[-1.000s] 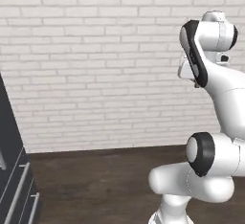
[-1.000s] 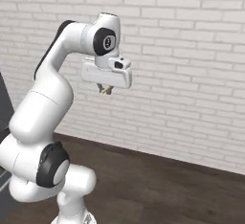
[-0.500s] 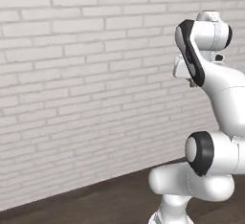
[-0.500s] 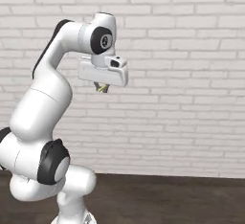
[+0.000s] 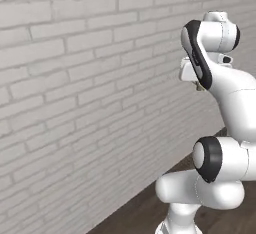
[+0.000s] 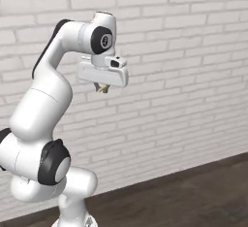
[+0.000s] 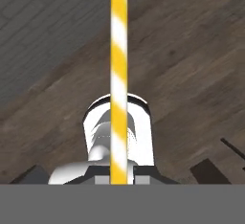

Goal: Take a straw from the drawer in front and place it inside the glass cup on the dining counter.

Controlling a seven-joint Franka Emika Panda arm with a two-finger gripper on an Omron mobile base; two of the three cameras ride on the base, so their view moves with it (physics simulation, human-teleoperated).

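Note:
The straw (image 7: 118, 74) is a thin stick with yellow and white stripes, and in the hand view it runs straight up from my gripper (image 7: 118, 176) to the top edge. The jaws are shut on its lower end. In the right base view my gripper (image 6: 101, 88) hangs under the raised hand, in front of the brick wall, with a short tan bit of straw (image 6: 102, 89) showing between the fingers. The left base view has the gripper (image 5: 200, 86) mostly hidden behind the arm's upper link. The drawer, the glass cup and the dining counter are out of view.
A white brick wall (image 5: 75, 103) fills the background of both base views, with a strip of dark wooden floor (image 6: 193, 197) at its foot. The hand view looks down on the same floor (image 7: 191, 74).
The whole picture has swept sideways as the base turned: the dark cabinet at the left edge has left the view. The arm keeps its pose with the straw held.

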